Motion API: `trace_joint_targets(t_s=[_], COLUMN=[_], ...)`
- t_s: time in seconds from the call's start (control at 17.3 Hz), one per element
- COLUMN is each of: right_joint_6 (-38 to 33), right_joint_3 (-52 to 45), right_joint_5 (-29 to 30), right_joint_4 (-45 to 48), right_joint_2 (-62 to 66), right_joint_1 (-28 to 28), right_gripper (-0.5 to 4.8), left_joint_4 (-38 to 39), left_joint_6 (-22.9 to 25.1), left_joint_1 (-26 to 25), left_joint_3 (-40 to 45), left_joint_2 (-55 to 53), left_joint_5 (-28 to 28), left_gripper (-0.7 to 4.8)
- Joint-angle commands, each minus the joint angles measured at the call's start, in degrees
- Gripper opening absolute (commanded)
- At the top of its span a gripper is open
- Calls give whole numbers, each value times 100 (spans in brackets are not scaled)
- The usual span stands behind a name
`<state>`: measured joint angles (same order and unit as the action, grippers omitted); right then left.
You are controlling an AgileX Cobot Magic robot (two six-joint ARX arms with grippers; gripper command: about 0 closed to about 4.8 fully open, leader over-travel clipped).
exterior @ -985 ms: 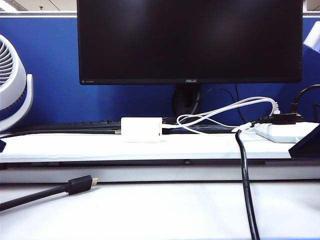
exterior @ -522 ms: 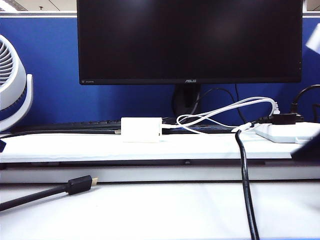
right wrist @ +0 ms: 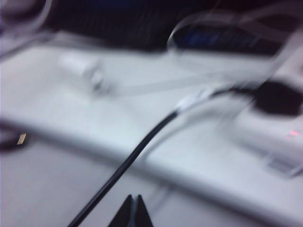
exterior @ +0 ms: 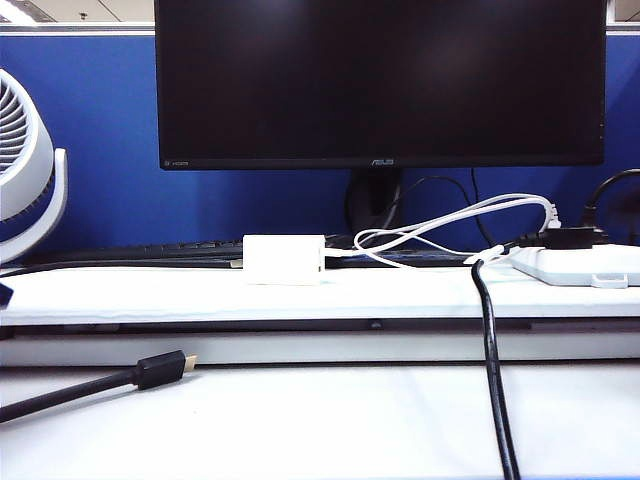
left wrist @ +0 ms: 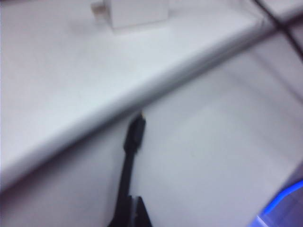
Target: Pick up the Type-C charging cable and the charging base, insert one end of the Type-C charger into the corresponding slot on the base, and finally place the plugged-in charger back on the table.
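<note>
Both arms are pulled back out of the exterior view, and each wrist camera shows its pincer as dark tips pressed together holding nothing: the left gripper (left wrist: 134,213) above the black gold-tipped cable (left wrist: 134,137), the right gripper (right wrist: 132,211) above the thick black cord (right wrist: 124,168). The charging base (exterior: 283,259) sits on the table's (exterior: 330,420) raised ledge, well apart from both pincers, at about two o'clock from the left one. The Type-C charging cable (exterior: 440,222) is plugged into its three o'clock side and loops on toward three o'clock.
</note>
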<state>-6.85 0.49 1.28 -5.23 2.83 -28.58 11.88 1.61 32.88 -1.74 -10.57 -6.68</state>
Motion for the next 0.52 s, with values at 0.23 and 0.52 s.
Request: trace_joint_targets(t_s=[0.23, 0.52], right_joint_6=[-24, -24], right_joint_3=[-44, -44], right_joint_5=[-11, 0], right_joint_4=[157, -304], right_joint_2=[-280, -280], right_joint_1=[1091, 1412], right_gripper=[-5, -5], left_joint_4=[-85, -186], left_joint_6=[-13, -13], left_joint_1=[-1314, -3130], left_joint_3=[63, 101], left_joint_2=[643, 1047], left_joint_5=[-157, -107], left_gripper=[-5, -4])
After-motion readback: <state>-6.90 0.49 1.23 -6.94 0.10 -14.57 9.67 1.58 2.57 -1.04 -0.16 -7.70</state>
